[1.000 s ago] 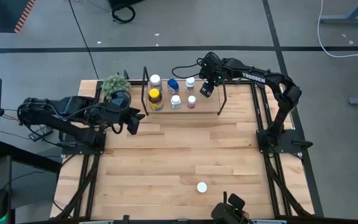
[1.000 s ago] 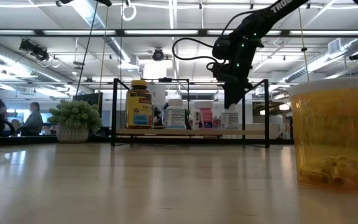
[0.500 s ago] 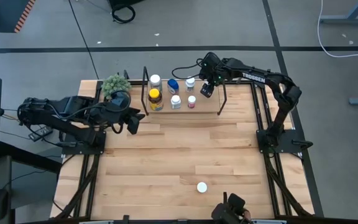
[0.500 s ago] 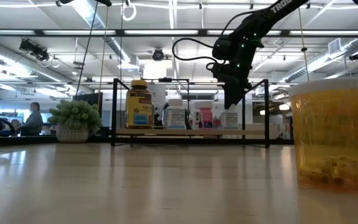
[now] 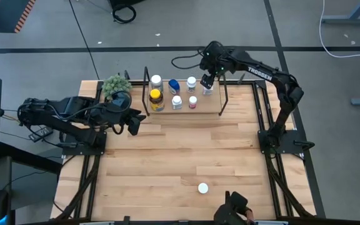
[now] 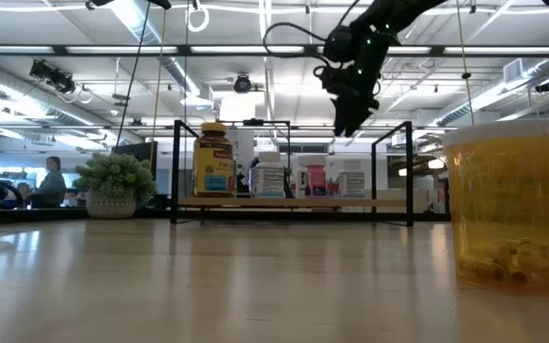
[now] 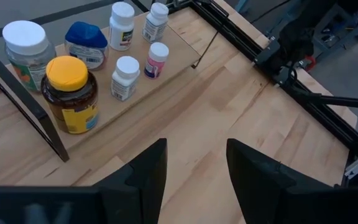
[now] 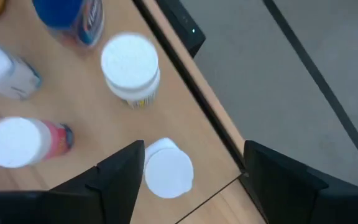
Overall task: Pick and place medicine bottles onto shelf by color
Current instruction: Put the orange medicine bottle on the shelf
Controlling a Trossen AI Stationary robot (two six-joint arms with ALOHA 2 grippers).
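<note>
Medicine bottles (image 5: 174,94) on shelf (image 5: 212,107); right gripper (image 5: 207,82) spread wide above, empty; wooden tabletop (image 5: 180,156).

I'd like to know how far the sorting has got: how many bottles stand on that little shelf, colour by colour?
Small white bottles: 3
Pink bottle: 1
Blue bottle: 1
Amber bottle with yellow cap: 1
Larger white-capped bottle: 1
Total on the shelf: 7

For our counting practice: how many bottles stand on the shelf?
7. Back row: large white, blue, middle white, end white. Front row: amber, front white, pink-labelled. None seems hidden.
</note>
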